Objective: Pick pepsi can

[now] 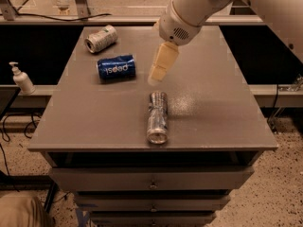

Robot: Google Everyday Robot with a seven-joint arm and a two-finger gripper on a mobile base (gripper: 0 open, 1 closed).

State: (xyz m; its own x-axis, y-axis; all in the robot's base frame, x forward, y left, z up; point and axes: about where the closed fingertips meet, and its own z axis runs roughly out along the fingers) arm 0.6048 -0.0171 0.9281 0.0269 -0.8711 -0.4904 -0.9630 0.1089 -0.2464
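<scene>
The pepsi can (116, 67) lies on its side, left of centre on the table (222, 93). The gripper (159, 72) hangs just to its right; it is wide open. Best to shift left and straddle the can's round sides, avoiding the silver can (157, 116).

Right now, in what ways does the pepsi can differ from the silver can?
The pepsi can is blue with white lettering; the silver can is plain metal. The pepsi can is shorter and stouter, the silver can longer and slimmer. The pepsi can lies crosswise; the silver can points at the front edge. Both lie on their sides. The gripper hangs above the table between them.
</scene>
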